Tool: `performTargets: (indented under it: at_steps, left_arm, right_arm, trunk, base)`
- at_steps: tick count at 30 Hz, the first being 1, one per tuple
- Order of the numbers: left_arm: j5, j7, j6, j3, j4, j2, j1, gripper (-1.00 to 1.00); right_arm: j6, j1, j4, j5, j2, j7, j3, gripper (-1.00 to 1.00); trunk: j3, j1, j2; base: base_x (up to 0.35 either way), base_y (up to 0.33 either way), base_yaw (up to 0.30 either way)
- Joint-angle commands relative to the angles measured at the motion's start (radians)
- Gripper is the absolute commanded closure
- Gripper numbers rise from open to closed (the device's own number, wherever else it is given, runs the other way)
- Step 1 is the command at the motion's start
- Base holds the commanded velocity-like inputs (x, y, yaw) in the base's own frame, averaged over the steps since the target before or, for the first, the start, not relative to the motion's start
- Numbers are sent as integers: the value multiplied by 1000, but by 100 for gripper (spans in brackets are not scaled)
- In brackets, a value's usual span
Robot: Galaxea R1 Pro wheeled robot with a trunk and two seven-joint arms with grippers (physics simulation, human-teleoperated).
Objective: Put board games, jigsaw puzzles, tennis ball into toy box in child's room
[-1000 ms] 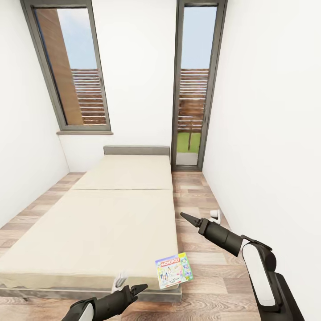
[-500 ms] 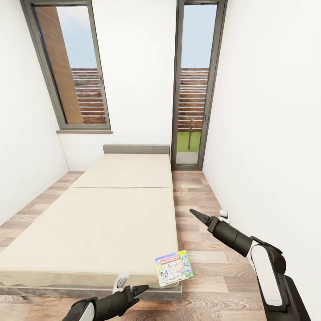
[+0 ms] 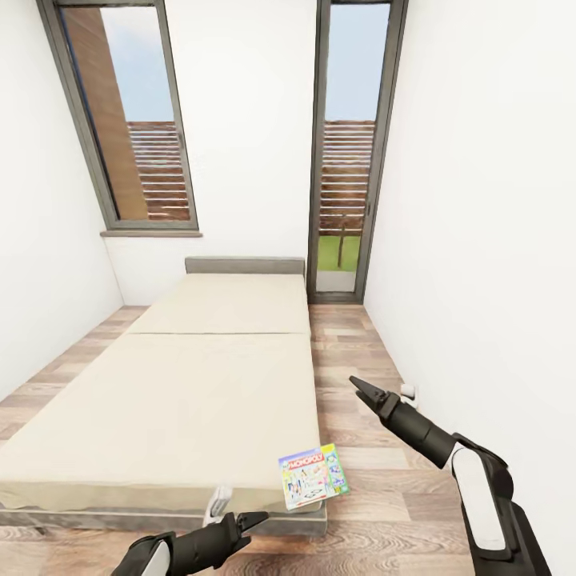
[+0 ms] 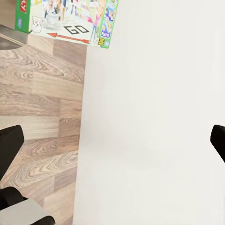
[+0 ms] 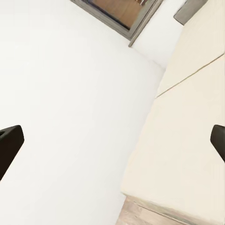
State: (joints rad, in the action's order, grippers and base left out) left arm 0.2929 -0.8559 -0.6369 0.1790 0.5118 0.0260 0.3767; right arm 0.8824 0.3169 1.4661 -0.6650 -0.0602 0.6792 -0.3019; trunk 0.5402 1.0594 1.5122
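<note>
One of the board games, a green-edged Monopoly box (image 3: 312, 478), lies on the near right corner of the bed (image 3: 184, 400) and sticks out past its edge; its "GO" corner (image 4: 70, 21) faces the left wrist camera. My left gripper (image 3: 250, 522) hovers low in front of the bed's foot, left of the box, open and empty, with its fingers (image 4: 9, 143) spread wide. To the box's right, my right gripper (image 3: 364, 390) is raised over the floor, open and empty, its fingertips (image 5: 10, 140) far apart. The table, toy box, jigsaw puzzles and tennis ball are out of view.
The beige bed fills the room's left and middle, with its grey headboard (image 3: 245, 266) at the far wall between two tall windows. A strip of wood floor (image 3: 352, 352) runs along the right wall. A small white piece by that wall is part of my right arm.
My right gripper has swung to the right, toward the wall. The left gripper and the Monopoly box have stayed put.
</note>
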Motion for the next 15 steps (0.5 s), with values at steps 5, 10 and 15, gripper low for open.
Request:
performTargets:
  at_steps: [5, 10, 15]
  left_arm:
    - [7, -3, -10, 5, 0, -3, 1, -100]
    - [49, -3, -10, 5, 1, -3, 17, -100]
    - [70, -2, -9, 5, 5, -2, 27, -100]
  right_arm:
    - [6, 2, -33, -35, -3, -1, -24, -100]
    - [6, 2, -49, -52, -2, 4, -50, -100]
    - [5, 2, -58, -58, 7, 10, -64, -100]
  trunk:
    - [17, 19, 36]
    - [32, 38, 71]
    - [48, 58, 106]
  base:
    - [0, 0, 0]
    - [0, 0, 0]
    - [0, 0, 0]
